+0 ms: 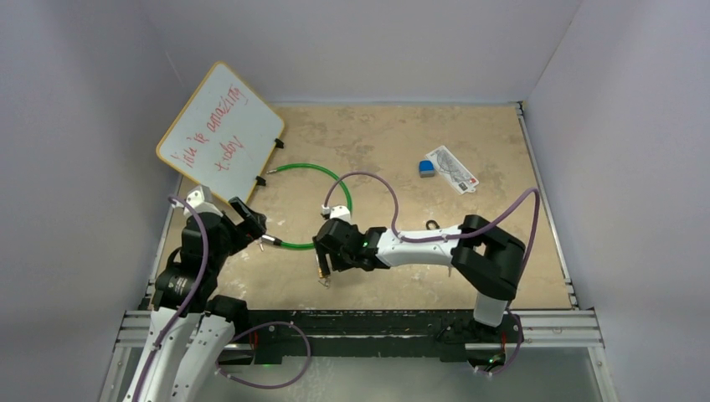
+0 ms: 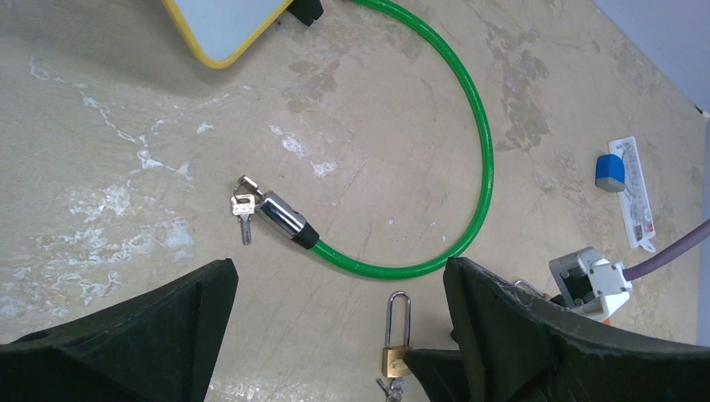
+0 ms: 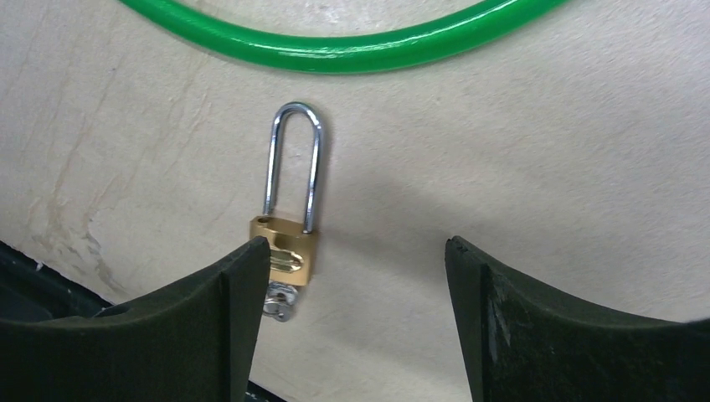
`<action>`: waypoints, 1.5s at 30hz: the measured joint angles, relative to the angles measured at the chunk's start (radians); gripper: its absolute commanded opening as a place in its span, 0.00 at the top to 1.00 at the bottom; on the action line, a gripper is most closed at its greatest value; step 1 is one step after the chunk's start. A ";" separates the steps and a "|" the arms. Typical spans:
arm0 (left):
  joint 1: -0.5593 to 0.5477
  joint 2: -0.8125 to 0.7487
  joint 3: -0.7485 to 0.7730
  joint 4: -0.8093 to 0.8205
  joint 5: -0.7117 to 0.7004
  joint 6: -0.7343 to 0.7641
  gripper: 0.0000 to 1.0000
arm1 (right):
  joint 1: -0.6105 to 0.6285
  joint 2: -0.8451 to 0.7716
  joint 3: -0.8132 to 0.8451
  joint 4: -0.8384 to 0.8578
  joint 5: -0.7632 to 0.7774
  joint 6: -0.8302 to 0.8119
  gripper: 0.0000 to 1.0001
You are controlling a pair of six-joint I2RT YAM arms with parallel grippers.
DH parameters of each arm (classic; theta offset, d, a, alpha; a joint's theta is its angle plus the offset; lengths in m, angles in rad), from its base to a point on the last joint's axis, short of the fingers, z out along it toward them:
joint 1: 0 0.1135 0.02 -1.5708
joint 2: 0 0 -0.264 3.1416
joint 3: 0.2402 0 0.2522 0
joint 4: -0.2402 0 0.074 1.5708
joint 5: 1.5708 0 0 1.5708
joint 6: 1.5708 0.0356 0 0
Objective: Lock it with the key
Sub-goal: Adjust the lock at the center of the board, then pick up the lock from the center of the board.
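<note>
Beige worktop (image 1: 393,142), walled on three sides, carried the items. The brass padlock (image 3: 289,251) lay flat near the front edge, its shackle pointing toward the green cable (image 3: 352,50) and the key (image 3: 280,303) seated at its base. The right pincer (image 3: 356,251) hung over it with fingers spread apart. The padlock body showed beside one fingertip rather than centred, so this was judged a grasp approach needing sideways correction. The left pincer (image 2: 339,264) was likewise spread and empty, aimed toward the cable's lock head (image 2: 285,219). Open room lay beside the padlock, though the cable just beyond limited forward travel.
</note>
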 measured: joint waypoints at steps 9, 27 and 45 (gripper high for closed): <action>0.000 -0.009 0.000 -0.003 -0.010 -0.019 0.00 | 0.109 0.084 0.111 -0.093 0.138 0.098 0.37; 0.000 -0.009 0.000 -0.008 -0.023 -0.036 0.00 | 0.165 0.181 0.243 -0.239 0.271 0.093 0.55; 0.002 -0.035 -0.050 0.184 0.260 0.107 0.00 | 0.120 -0.208 -0.129 0.013 0.029 -0.196 0.89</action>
